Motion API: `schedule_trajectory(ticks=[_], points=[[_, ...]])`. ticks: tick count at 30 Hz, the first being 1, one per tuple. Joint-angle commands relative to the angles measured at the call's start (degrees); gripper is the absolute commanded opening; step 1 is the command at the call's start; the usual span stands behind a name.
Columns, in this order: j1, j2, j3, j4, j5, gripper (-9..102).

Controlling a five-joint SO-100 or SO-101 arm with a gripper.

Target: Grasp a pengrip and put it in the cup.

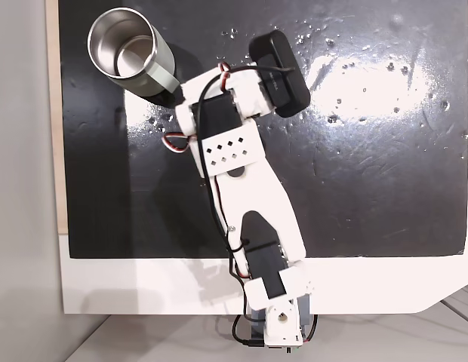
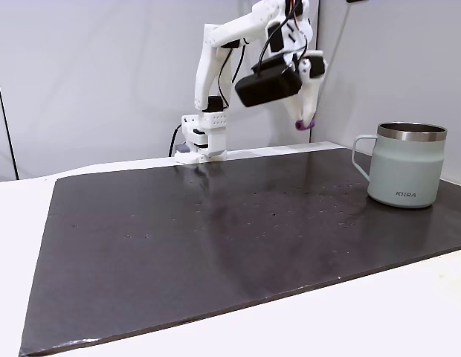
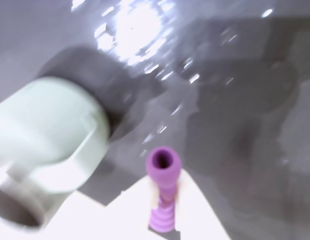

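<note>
Where readable, "KIIRA" on cup [image 2: 406,173].

We see the white arm [image 2: 216,59] rising from its base at the far edge of the dark mat [image 2: 216,238], reaching toward one o'clock with a black camera block [image 2: 268,85] slung under the wrist. Its gripper [image 2: 306,121] points down, raised well above the mat, and is closed on the purple pengrip [image 2: 305,123], whose end pokes out below the white fingertips. The cup [image 2: 406,165] stands upright on the mat at three o'clock, pale green with a steel rim, handle turned toward nine o'clock, lower than the gripper and apart from it.
</note>
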Motion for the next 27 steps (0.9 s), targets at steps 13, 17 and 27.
schedule_trajectory(ticks=[13, 17, 27], points=[[-7.65, -14.06, -37.53, -4.04, 3.6, 0], [-7.03, -21.36, -46.85, -7.91, 3.78, 0], [-8.53, -33.93, -58.62, -20.21, 2.2, 0]])
